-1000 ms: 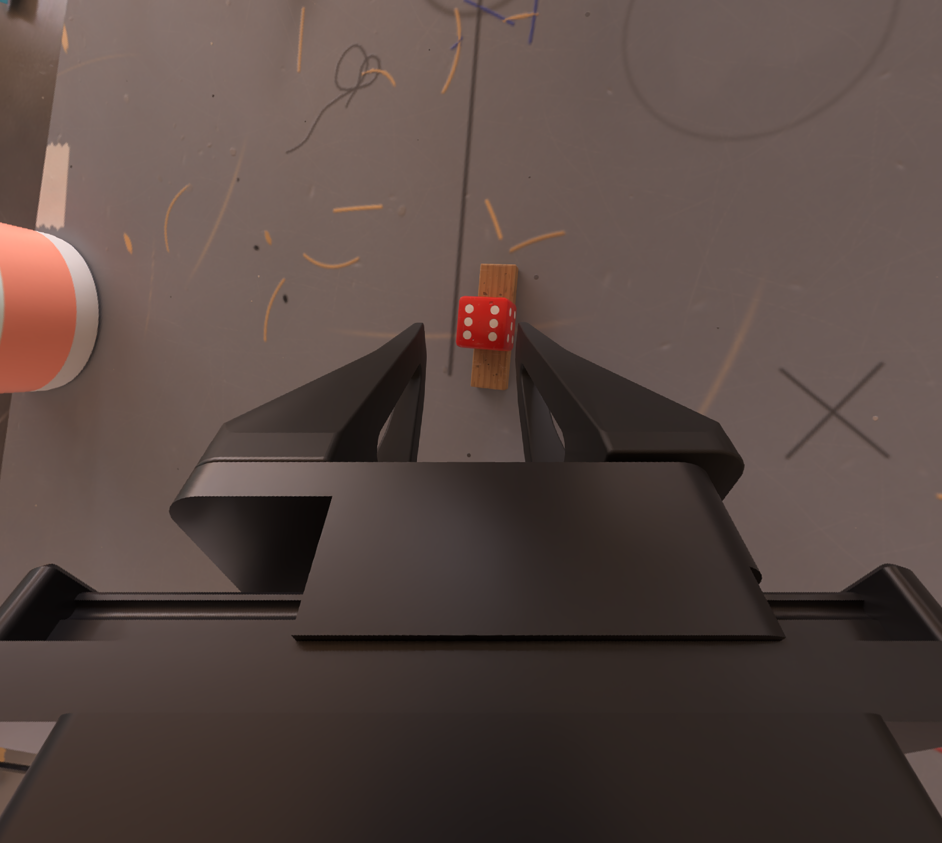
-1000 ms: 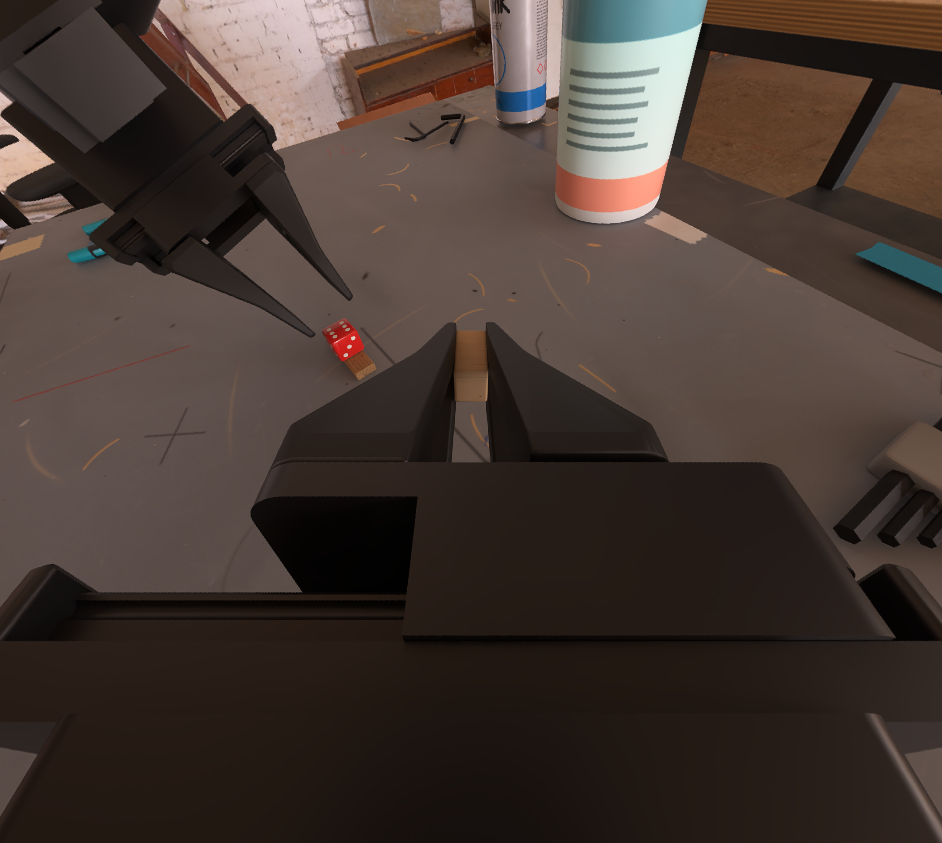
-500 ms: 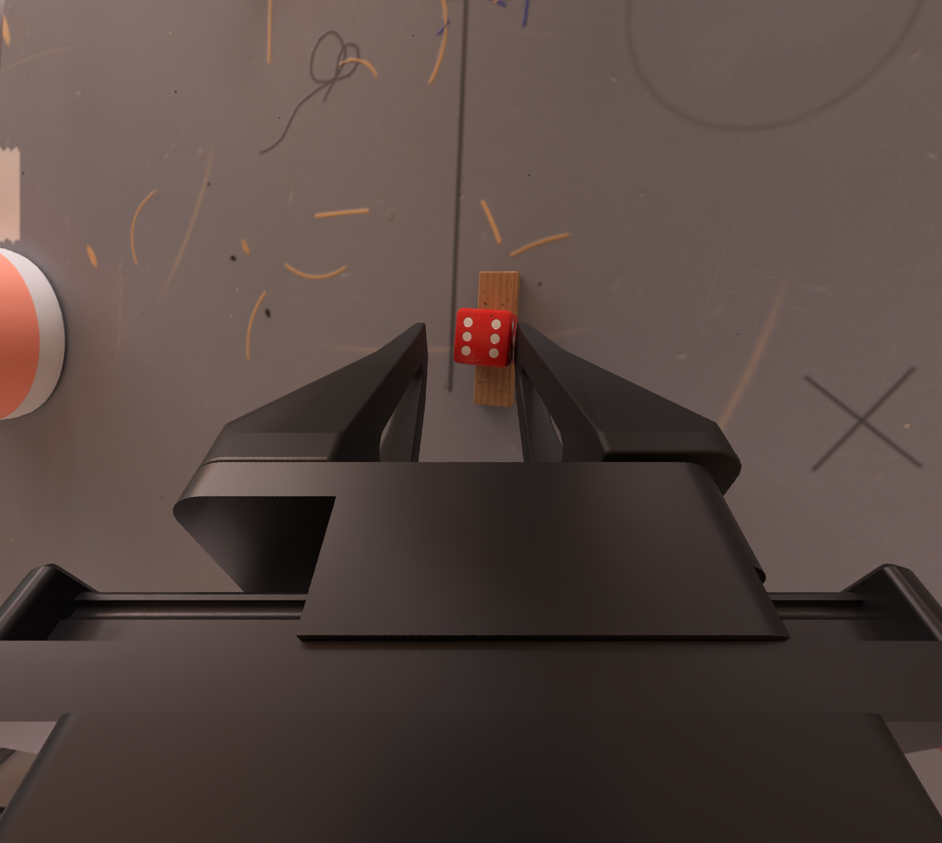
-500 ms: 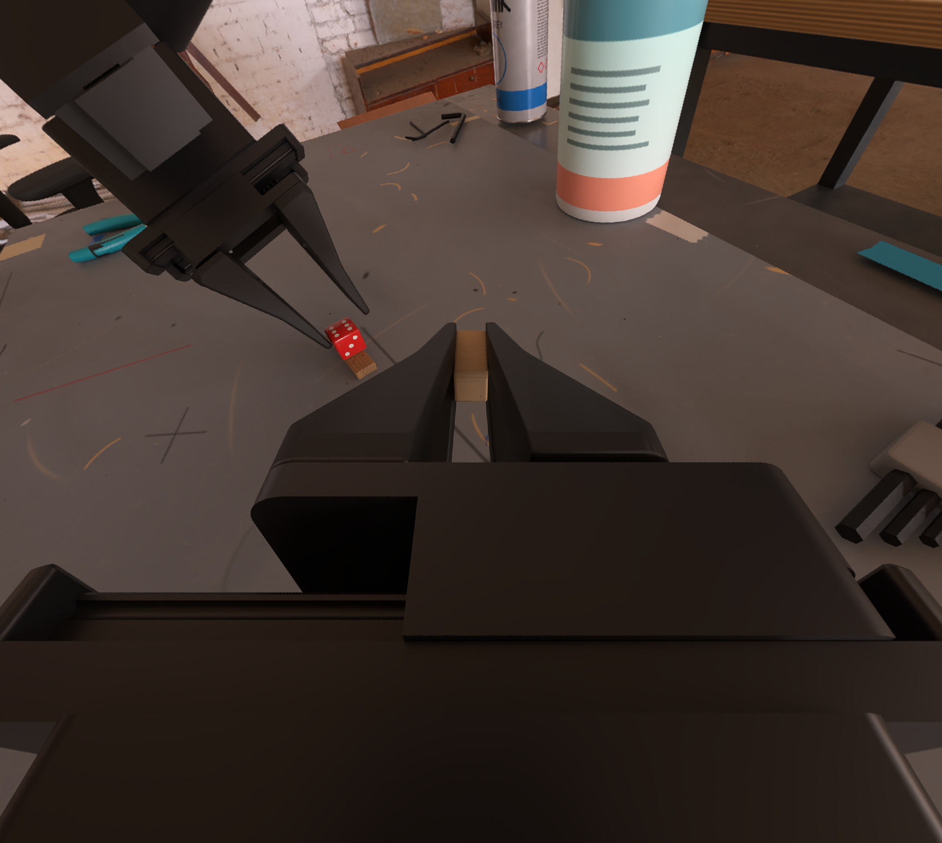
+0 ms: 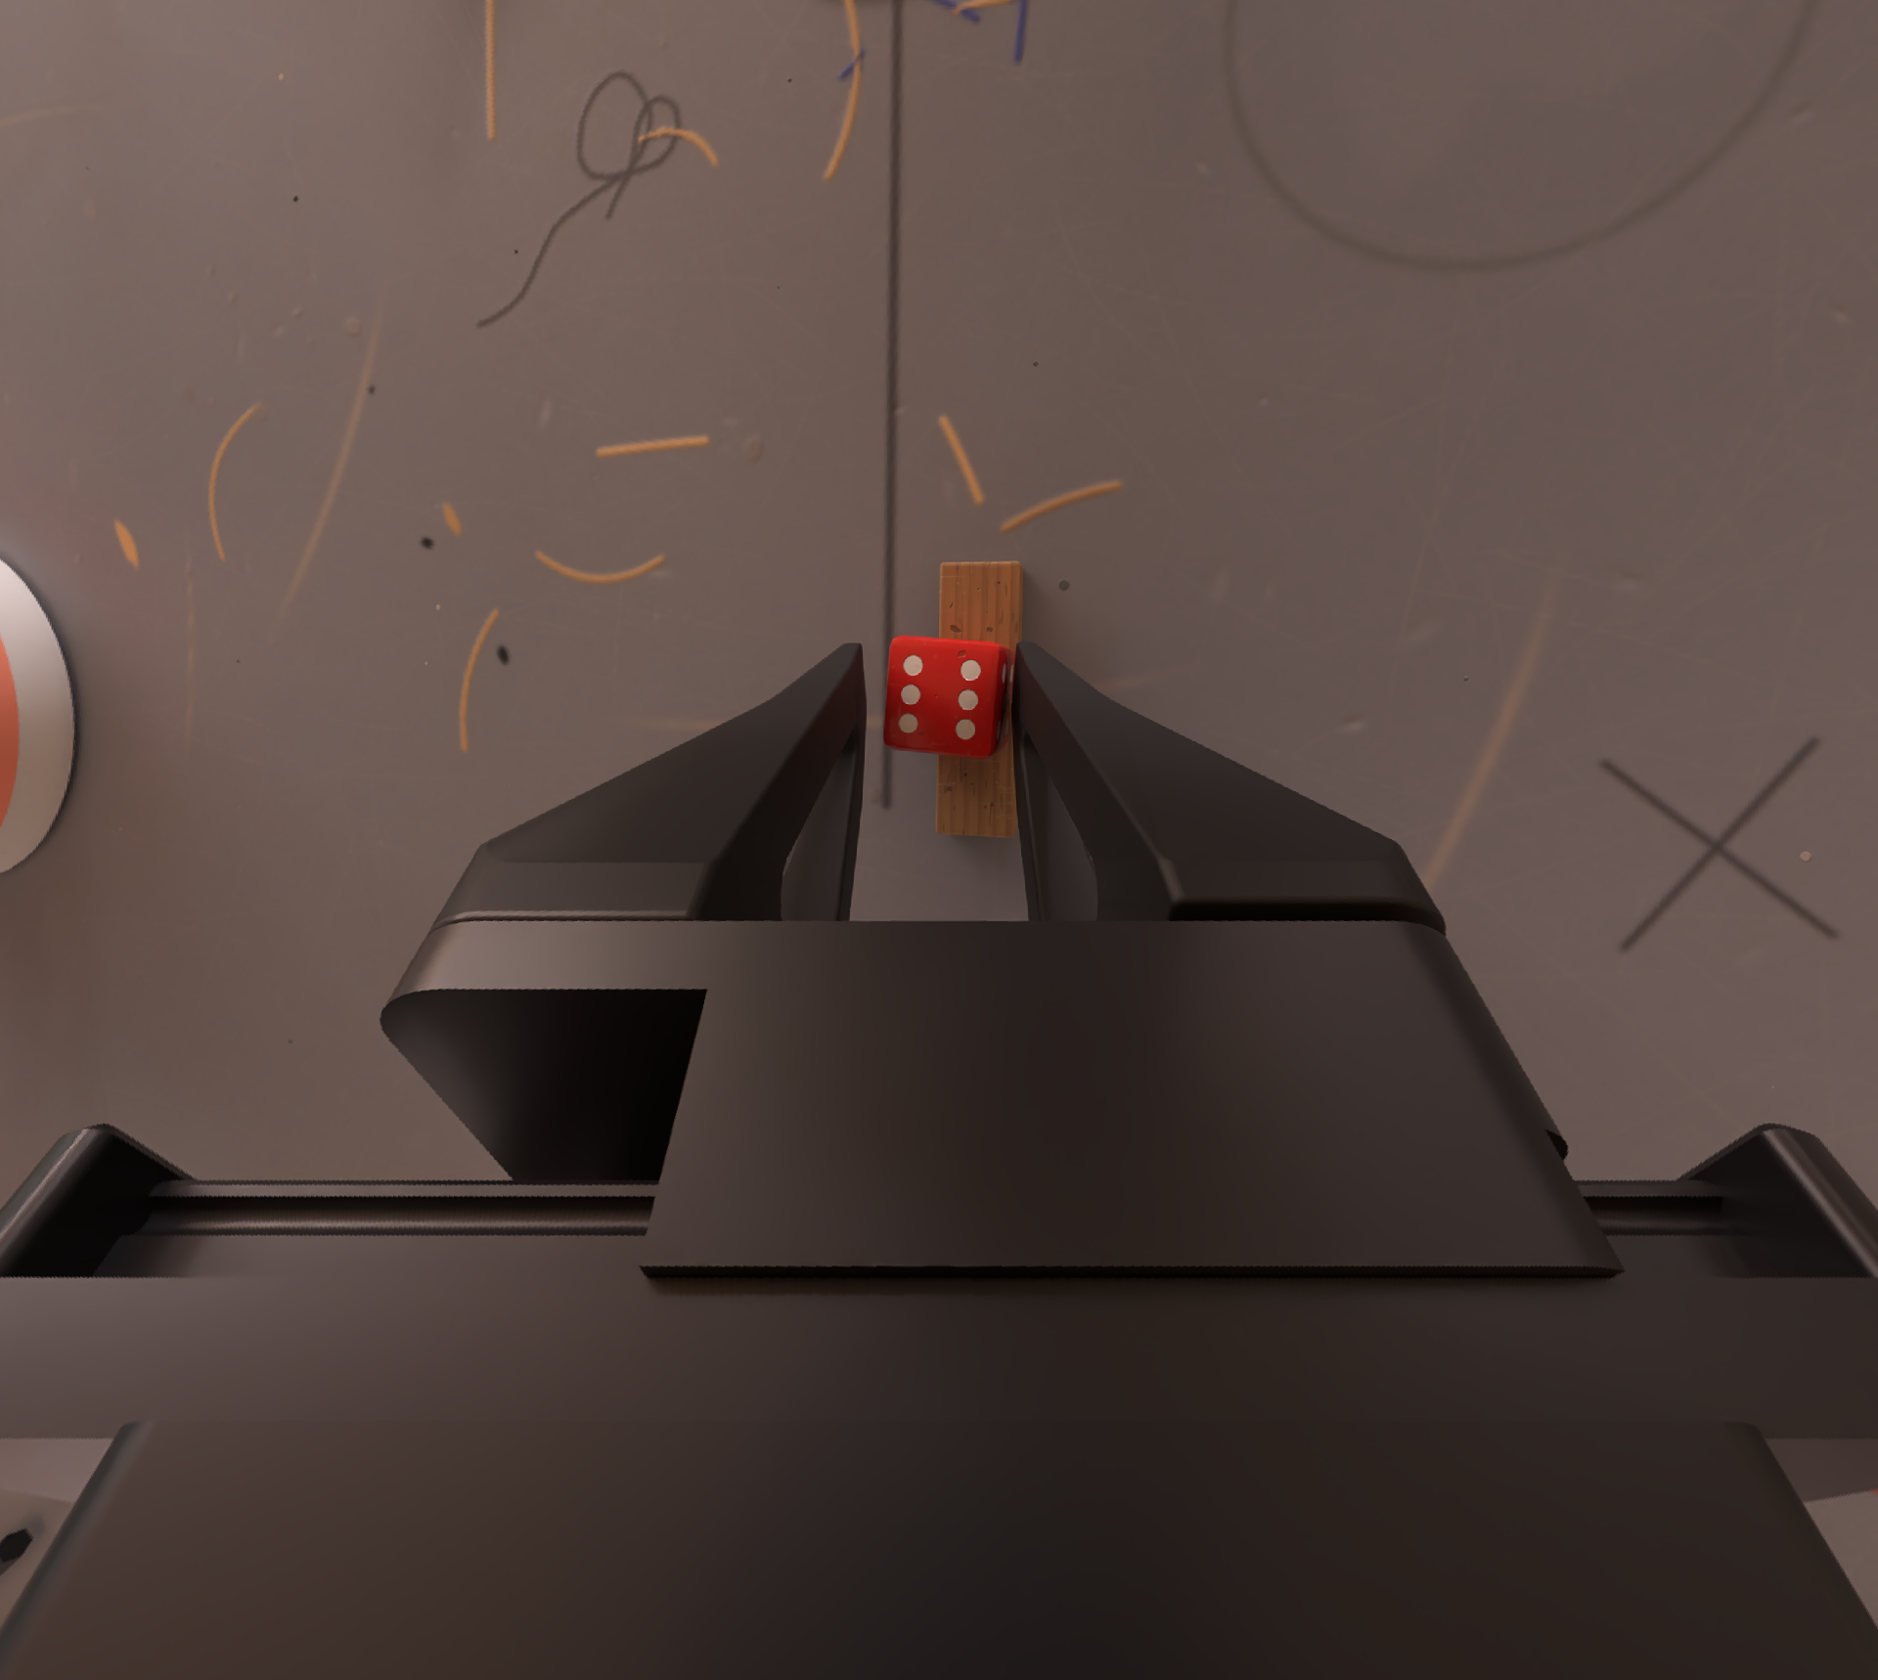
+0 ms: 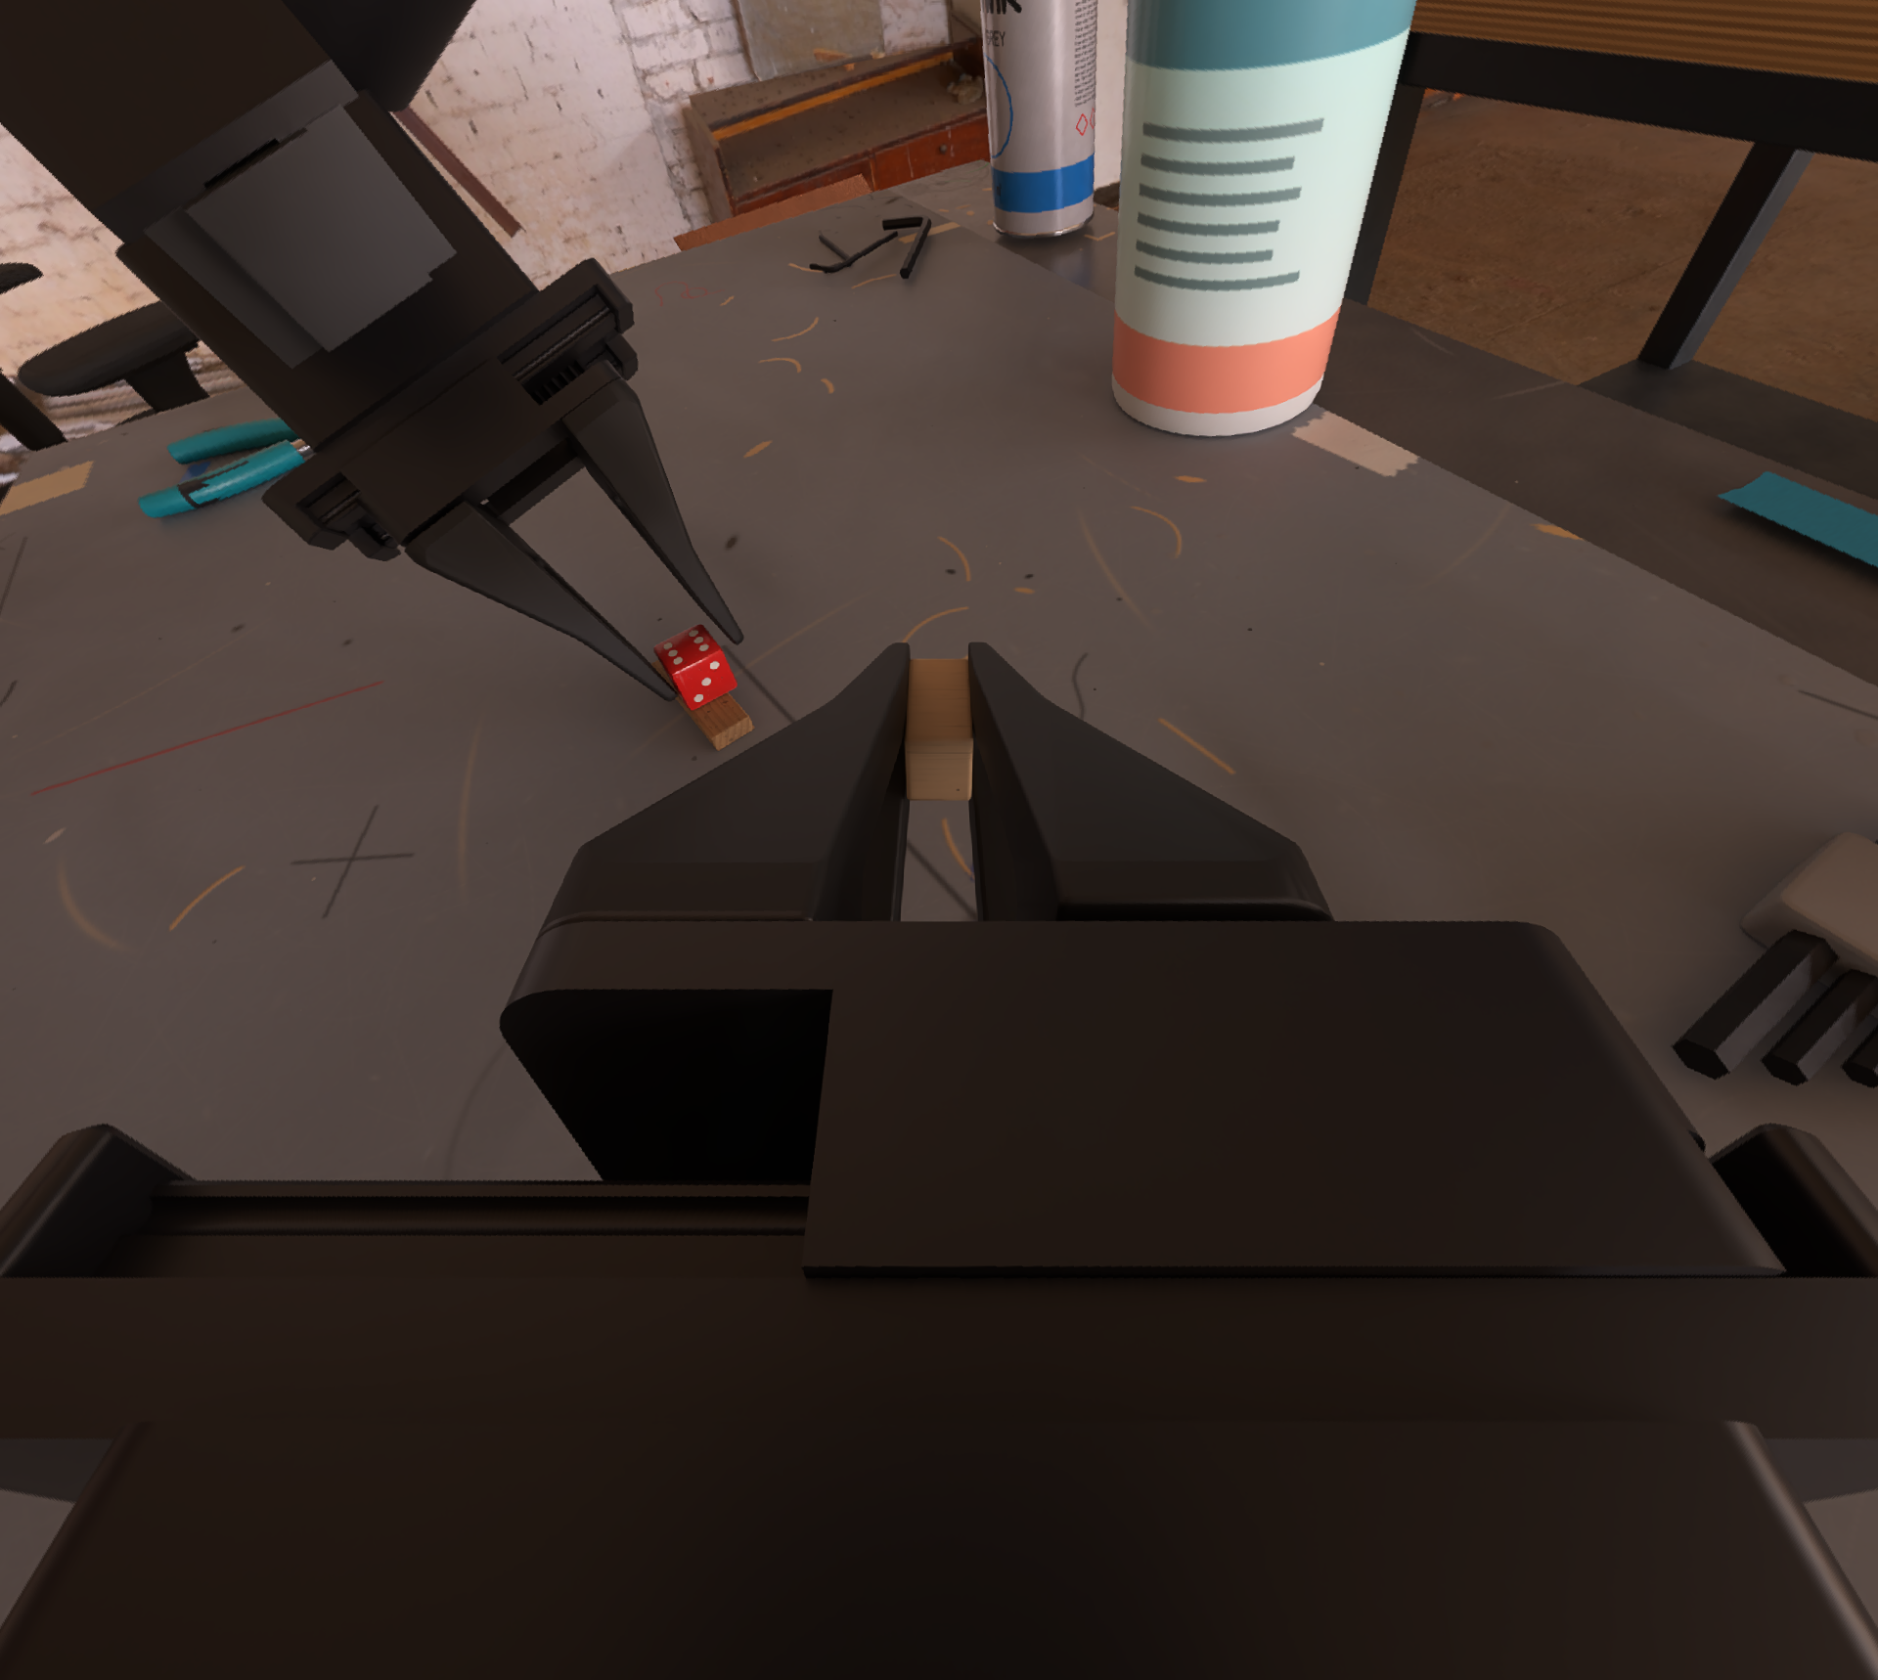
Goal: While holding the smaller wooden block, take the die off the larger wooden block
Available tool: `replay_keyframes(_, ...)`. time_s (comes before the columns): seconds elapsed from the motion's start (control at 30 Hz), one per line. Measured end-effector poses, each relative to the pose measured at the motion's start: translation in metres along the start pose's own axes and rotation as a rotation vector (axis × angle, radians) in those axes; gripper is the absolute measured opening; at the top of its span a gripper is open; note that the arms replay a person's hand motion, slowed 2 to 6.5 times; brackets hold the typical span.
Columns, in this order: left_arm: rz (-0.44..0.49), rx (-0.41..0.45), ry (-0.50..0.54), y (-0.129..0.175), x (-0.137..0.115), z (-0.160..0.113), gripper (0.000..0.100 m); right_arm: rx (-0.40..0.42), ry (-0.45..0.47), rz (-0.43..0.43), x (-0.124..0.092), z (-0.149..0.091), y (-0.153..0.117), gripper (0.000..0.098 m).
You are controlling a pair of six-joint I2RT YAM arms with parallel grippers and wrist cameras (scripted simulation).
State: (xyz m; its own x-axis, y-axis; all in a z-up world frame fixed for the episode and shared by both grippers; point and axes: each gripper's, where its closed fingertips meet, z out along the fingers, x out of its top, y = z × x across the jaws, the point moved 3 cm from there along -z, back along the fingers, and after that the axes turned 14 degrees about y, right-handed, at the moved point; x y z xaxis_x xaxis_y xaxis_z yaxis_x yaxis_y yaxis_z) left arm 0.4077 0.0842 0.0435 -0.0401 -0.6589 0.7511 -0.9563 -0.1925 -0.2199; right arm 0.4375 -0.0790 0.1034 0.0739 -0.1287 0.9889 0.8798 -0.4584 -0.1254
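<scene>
One red die (image 5: 947,697) sits on one larger wooden block (image 5: 978,788), a narrow brown slab lying flat on the grey tabletop (image 5: 1423,463) just above the middle of the left wrist view; the die's upper face shows six white pips and the die overhangs the slab's left edge. The left pincer (image 5: 940,661) points down over it with its two fingers apart, one on each side of the die: the right finger looks to be touching or almost touching the die's right face, while a narrow gap remains between the left finger and the die. In the right wrist view the same pincer (image 6: 701,666) reaches down from the upper left of the frame, its two tips straddling the die (image 6: 696,668) on the slab (image 6: 724,722), left of centre. At the centre of that view the right pincer (image 6: 937,666) is clamped on one smaller wooden block (image 6: 937,727), a pale piece held between its two fingers above the tabletop. Two cans stand in the upper right of the frame: a tall teal, pale green and salmon one (image 6: 1250,138) nearer, and a silver and blue spray can (image 6: 1039,26) behind it. One pair of teal-handled pliers (image 6: 218,465) lies at the left edge.
</scene>
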Motion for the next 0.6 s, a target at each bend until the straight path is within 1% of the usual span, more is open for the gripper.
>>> replay_keyframes(0.17, -0.001, -0.013, 0.016, 0.0016, 0.0019, 0.0013, 0.02, 0.0, 0.0, 0.0, 0.0001, 0.0003, 0.0003, 0.0093)
replay_keyframes(0.6, 0.003, -0.01, 0.068, 0.0028, 0.0069, 0.0042, 0.02, 0.0, -0.003, 0.004, -0.001, 0.0003, 0.0005, 0.0093)
